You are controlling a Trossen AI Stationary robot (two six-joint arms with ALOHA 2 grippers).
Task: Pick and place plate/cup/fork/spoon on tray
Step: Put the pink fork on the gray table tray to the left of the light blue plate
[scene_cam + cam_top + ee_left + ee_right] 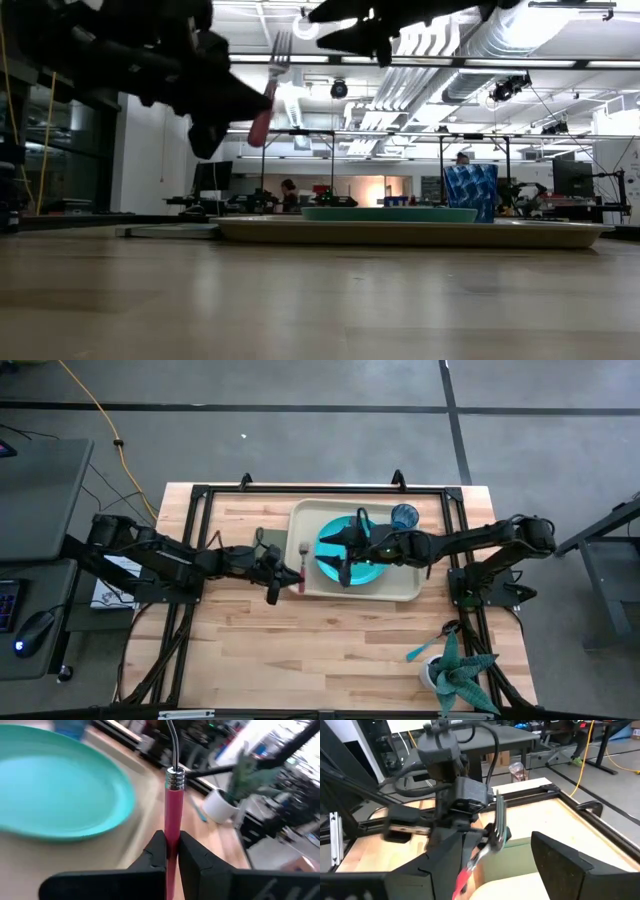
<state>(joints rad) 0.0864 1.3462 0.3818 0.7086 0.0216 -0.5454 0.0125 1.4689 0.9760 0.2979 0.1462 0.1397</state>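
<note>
Left gripper (171,851) pinching fork (173,805): pink-red handle, silvery neck.

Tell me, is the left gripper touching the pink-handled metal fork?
Touching. The left wrist view shows the left gripper with both fingers pressed against the pink-handled metal fork, pinching its handle.

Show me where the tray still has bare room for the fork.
Free: the cream-beige rectangular tray's left strip, between its rim and the round turquoise plate, beside the left gripper holding the pink-handled fork. Crowded: plate, dark-blue tumbler and open right gripper.
</note>
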